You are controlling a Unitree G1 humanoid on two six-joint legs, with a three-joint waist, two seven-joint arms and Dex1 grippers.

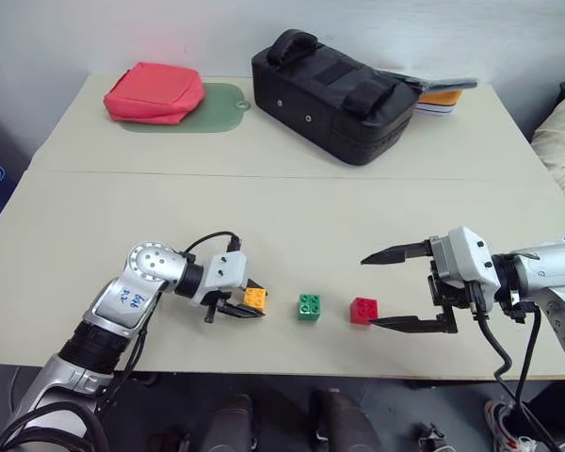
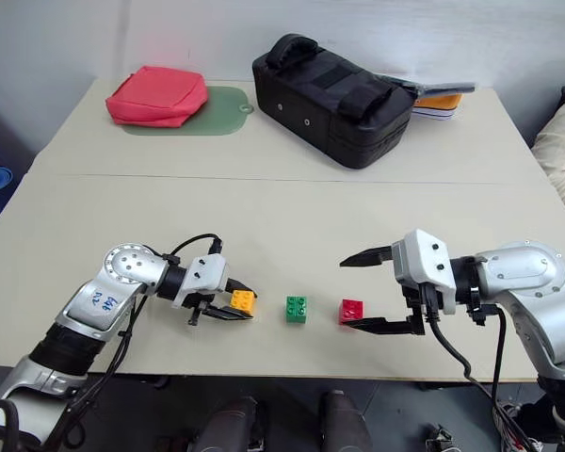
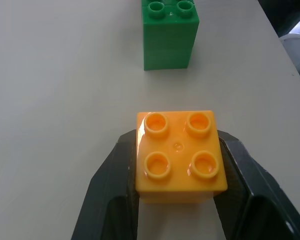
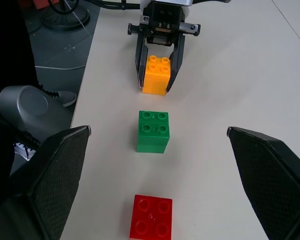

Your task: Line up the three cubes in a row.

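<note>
Orange-yellow cube (image 1: 255,298) clamped in left gripper (image 1: 242,307) beside green cube (image 1: 309,306) and red cube (image 1: 363,310) near table (image 1: 282,202) front edge, row nearly formed, release outstanding, right gripper (image 1: 410,288) spread wide, empty.

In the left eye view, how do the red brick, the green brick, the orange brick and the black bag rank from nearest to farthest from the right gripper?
1. Red brick: beside the lower finger of the open right gripper.
2. Green brick: middle of the row.
3. Orange brick: clamped in the left gripper.
4. Black bag: at the table's far side.
</note>
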